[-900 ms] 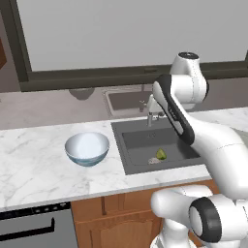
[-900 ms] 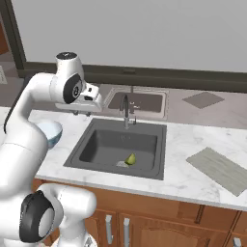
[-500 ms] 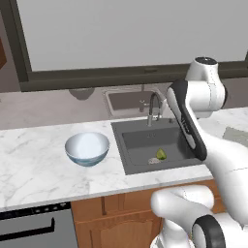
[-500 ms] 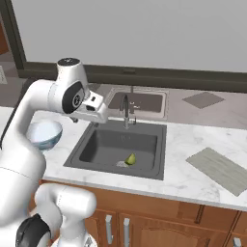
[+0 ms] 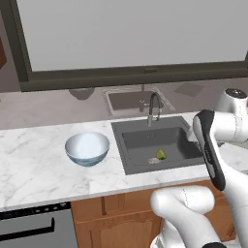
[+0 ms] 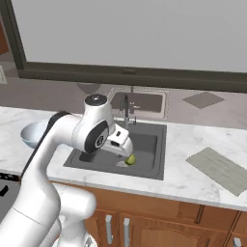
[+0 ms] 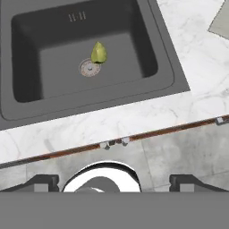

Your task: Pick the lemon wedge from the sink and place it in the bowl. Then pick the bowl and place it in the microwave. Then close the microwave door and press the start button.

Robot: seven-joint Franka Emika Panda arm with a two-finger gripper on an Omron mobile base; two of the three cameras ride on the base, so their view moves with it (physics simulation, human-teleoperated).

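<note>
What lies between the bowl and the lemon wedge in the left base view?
Between the bowl and the lemon wedge run bare marble counter, then the sink's left rim, wall and dark floor; nothing else sits there.

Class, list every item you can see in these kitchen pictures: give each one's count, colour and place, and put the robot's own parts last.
lemon wedge: one, yellow-green, on the sink floor beside the drain.
sink: one, dark grey, recessed in the counter.
drain: one, round, grey, in the sink floor.
faucet: one, metal, at the sink's back edge.
bowl: one, pale bluish inside, on the counter left of the sink.
counter: one, white marble.
mat: one, grey, on the counter right of the sink.
cabinets: wooden, below the counter.
gripper: one, dark tips wide apart, above the counter's front edge.
</note>
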